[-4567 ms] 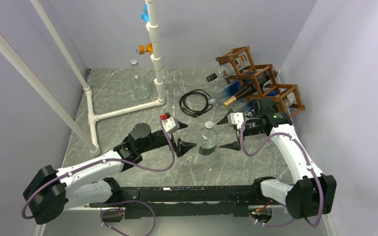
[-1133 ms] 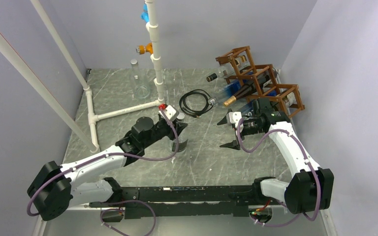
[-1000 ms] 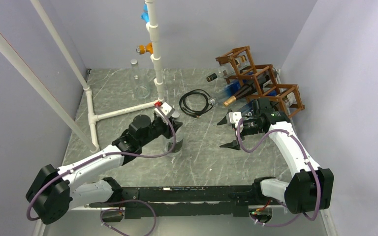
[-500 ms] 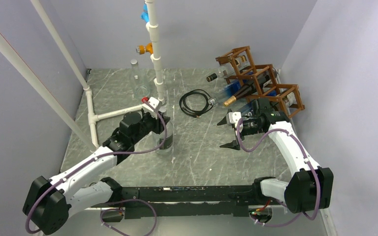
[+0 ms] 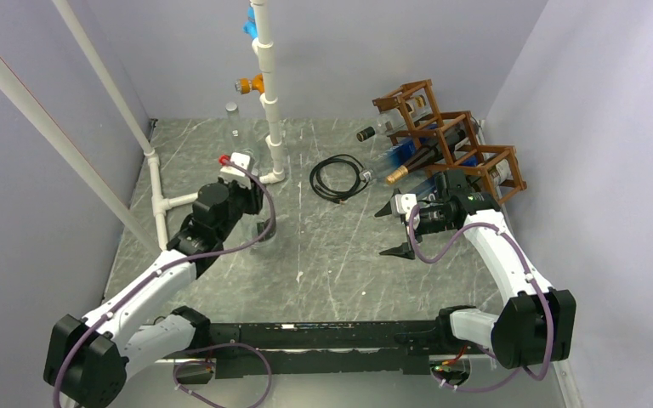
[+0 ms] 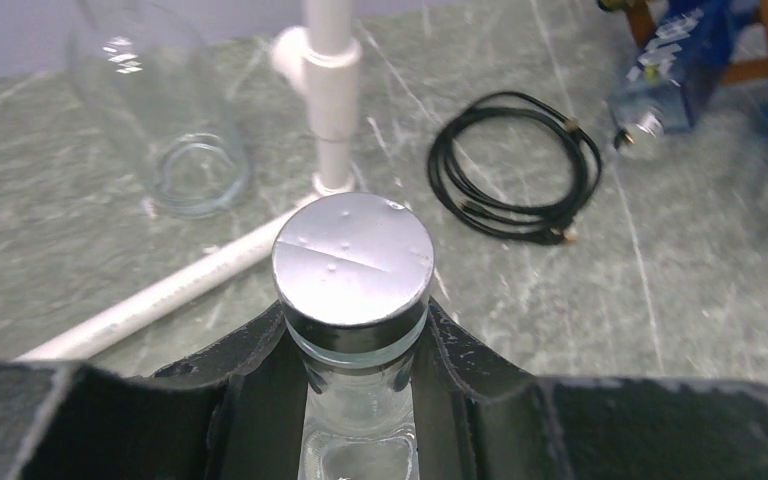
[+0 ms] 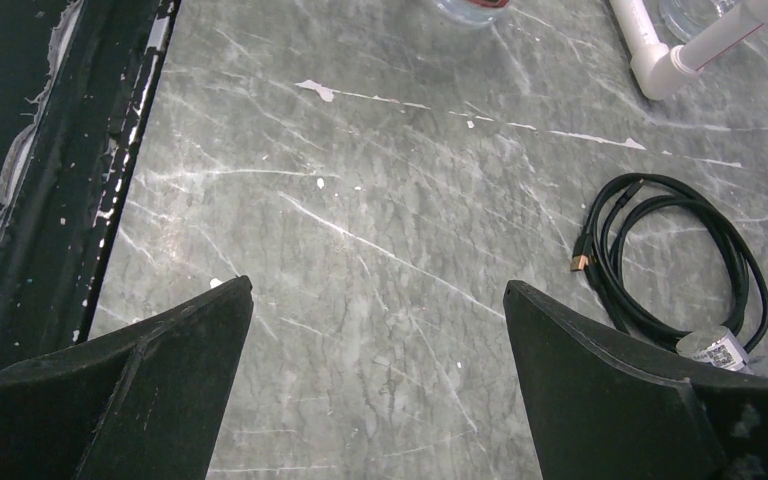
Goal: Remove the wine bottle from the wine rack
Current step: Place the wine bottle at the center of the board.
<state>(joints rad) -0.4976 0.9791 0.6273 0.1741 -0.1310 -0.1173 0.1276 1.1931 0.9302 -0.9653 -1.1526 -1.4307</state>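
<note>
Left gripper (image 5: 257, 183): clenched on the neck of the clear glass wine bottle with a flat silver cap (image 6: 352, 262), just under the cap (the cap's wider rim probably stops it sliding down through the fingers).
Wine bottle's place: upright, left of the table's middle, near the white plastic pipe frame (image 5: 174, 201). It is well apart from the rack, and I cannot tell whether its base touches the table.
Reddish-brown wooden open-frame wine rack (image 5: 491, 150): far right corner of the table. Other bottles lie in its cells, necks pointing toward the middle, which makes them easy to reach.
Right gripper (image 5: 393, 229): jaws released wide with nothing between them. It hovers in front of the rack, probably parked out of the way.
Step judged: the bottle is off the rack and being moved to the left.
</note>
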